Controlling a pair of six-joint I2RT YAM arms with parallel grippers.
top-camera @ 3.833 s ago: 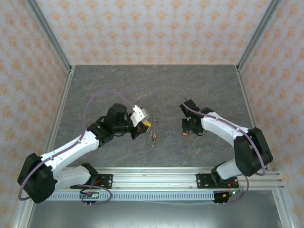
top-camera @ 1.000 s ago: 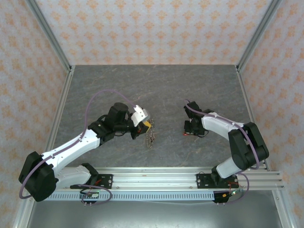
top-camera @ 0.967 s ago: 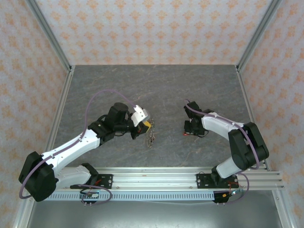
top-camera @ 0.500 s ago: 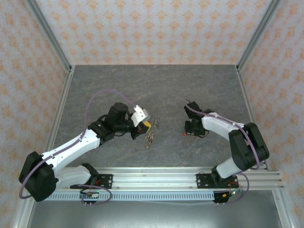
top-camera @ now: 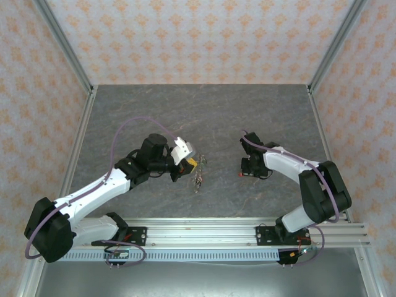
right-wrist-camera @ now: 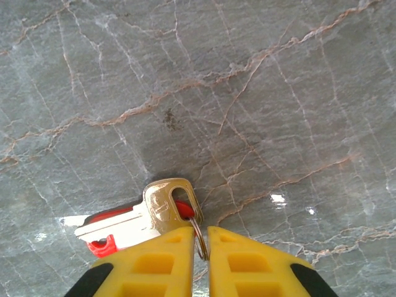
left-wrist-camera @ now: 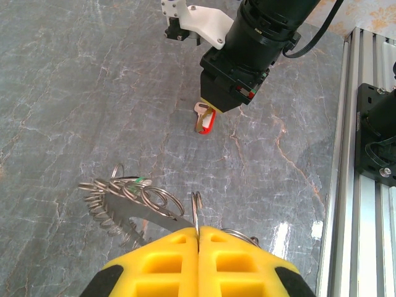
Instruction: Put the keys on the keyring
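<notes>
My left gripper (top-camera: 193, 162) is shut on a wire ring (left-wrist-camera: 197, 213) of the keyring (left-wrist-camera: 127, 204), a bunch of grey metal loops with a jagged rim. The bunch (top-camera: 198, 180) hangs from the yellow fingers (left-wrist-camera: 161, 263), low over the table, and a green bit (left-wrist-camera: 141, 180) shows among the loops. To the right, my right gripper (top-camera: 244, 172) points down at the table. In the right wrist view its jaws (right-wrist-camera: 200, 238) are still slightly open around a small ring threaded through a brass key's head (right-wrist-camera: 164, 207), and a red key part (right-wrist-camera: 102, 244) lies under it. This red key (left-wrist-camera: 206, 117) lies below the right gripper.
The floor is a grey marbled table (top-camera: 204, 111) with patterned walls behind it. An aluminium rail (top-camera: 204, 232) runs along the near edge, and it shows at the right of the left wrist view as the rail (left-wrist-camera: 346, 185). Open table lies between the two grippers.
The left gripper and the hanging keyring bunch have stayed about where they were. The right gripper has stayed low over the red key.
</notes>
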